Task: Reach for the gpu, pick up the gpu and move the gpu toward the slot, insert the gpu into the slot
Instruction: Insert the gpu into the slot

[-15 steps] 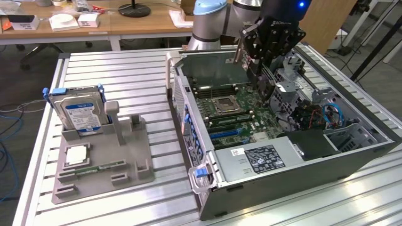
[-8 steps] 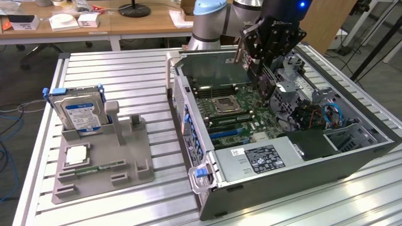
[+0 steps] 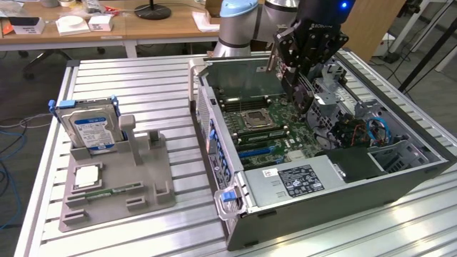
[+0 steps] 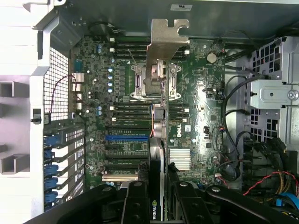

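In the exterior view, the claw (image 3: pixel 300 72) sits in the upper right of the frame, over the open computer case (image 3: pixel 321 214) on the worktop (image 3: pixel 143 85). It is closed on the gpu (image 3: pixel 296 95), which hangs on its edge above the green board (image 3: pixel 260 136). In the wrist view, the claw (image 4: pixel 159 200) pinches the gpu (image 4: pixel 157 163) from both sides, its silver bracket (image 4: pixel 166 39) at the far end, and the long slots (image 4: pixel 122 137) lie below it. So the picking up looks done. The gpu is not in a slot yet.
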Motion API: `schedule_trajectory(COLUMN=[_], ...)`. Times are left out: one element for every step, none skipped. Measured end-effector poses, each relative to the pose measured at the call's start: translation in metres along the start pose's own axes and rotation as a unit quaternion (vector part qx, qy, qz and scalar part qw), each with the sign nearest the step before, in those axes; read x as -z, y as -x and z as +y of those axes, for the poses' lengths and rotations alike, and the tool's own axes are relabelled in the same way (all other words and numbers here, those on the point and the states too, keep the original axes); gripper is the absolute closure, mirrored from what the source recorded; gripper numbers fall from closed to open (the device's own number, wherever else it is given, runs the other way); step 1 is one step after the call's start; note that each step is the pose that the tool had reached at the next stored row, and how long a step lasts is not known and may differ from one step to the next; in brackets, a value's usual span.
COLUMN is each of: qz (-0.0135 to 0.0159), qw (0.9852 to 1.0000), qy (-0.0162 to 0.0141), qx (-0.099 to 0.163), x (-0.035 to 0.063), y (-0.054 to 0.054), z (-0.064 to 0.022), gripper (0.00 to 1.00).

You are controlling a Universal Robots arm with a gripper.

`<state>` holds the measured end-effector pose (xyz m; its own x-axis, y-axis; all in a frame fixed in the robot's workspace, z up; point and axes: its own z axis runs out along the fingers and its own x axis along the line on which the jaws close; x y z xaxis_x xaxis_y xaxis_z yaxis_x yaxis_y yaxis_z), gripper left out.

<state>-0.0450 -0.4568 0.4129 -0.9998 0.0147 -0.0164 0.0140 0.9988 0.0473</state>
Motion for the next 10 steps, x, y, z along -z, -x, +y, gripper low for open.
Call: schedule_trajectory(qz=[0.0000,0.0000,0.0000,0.0000,0.0000,0.0000,0.0000,0.0000,0.0000,0.0000], qw=[1.0000,1.0000,1.0000,1.0000,1.0000,1.0000,1.0000,1.0000,1.0000,1.0000], qy=[0.0000,0.0000,0.0000,0.0000,0.0001,0.0001,0.0000,0.0000,0.0000,0.0000], qx=[0.000,0.000,0.000,0.000,0.000,0.000,0.000,0.000,0.000,0.000], x=[0.0000,0.0000,0.0000,0.0000,-0.0001,-0.0001,-0.0001,-0.0001,-0.0001,-0.0001], y=[0.0000,0.0000,0.0001,0.0004,0.0012,0.0020,0.0029,0.0040,0.0051,0.0061], z=[0.0000,0.0000,0.0000,0.0000,0.0000,0.0000,0.0001,0.0000,0.0001,0.0001], gripper=[0.74,0.74,0.74,0.74,0.74,0.74,0.74,0.74,0.74,0.74])
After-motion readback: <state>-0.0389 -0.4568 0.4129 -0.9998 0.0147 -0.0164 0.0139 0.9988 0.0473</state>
